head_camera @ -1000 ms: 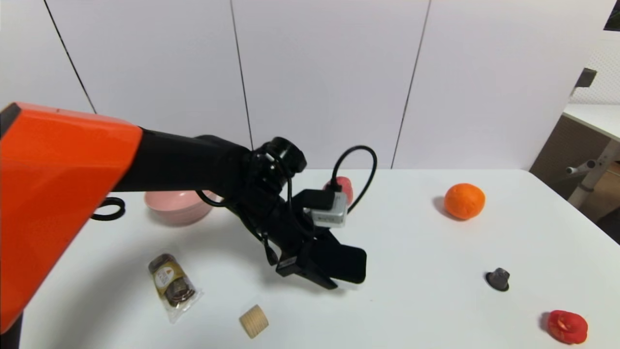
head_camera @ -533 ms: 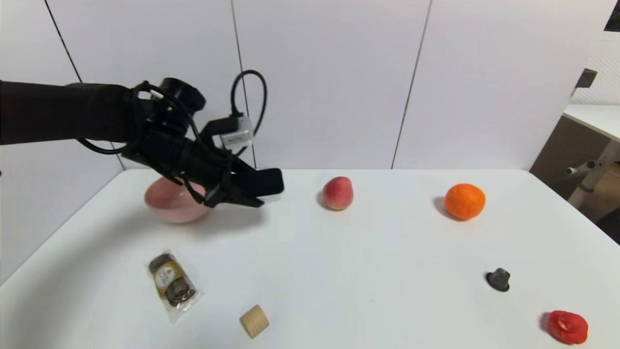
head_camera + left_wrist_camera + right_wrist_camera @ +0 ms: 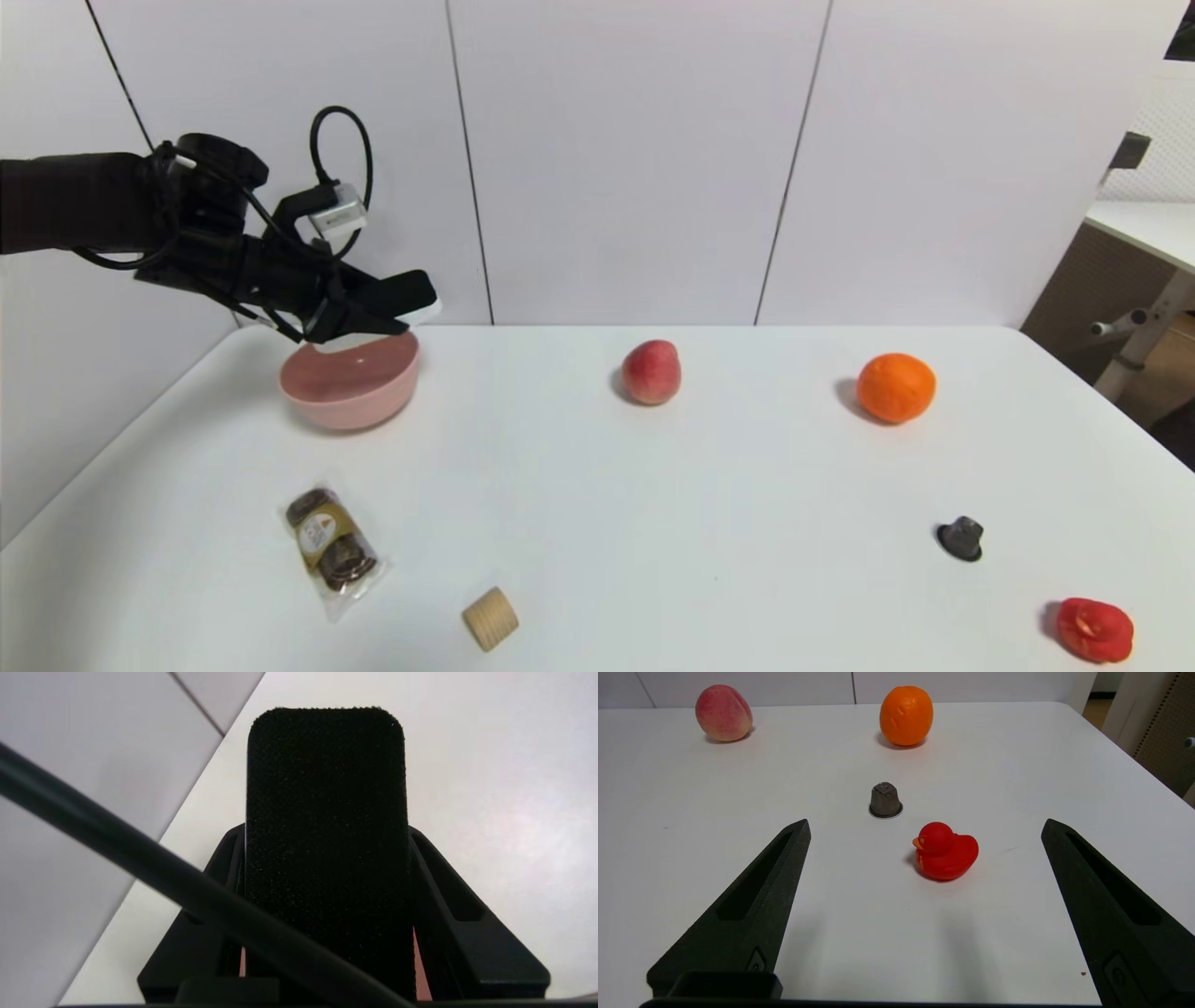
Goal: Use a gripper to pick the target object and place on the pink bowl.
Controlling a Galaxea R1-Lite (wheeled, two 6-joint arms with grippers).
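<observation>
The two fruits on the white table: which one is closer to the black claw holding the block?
The fuzzy pinkish-red peach; the bumpy bright orange fruit sits farther right, beyond it from the black left claw.

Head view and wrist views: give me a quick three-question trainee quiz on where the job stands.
1. True or false: the left gripper holds the black-topped block.
2. Which lies nearer the pink bowl: the peach or the orange?
3. Fill in: the open right gripper has a red ____ in view between its fingers.

Key: 1 true; 2 the peach; 3 duck.
</observation>
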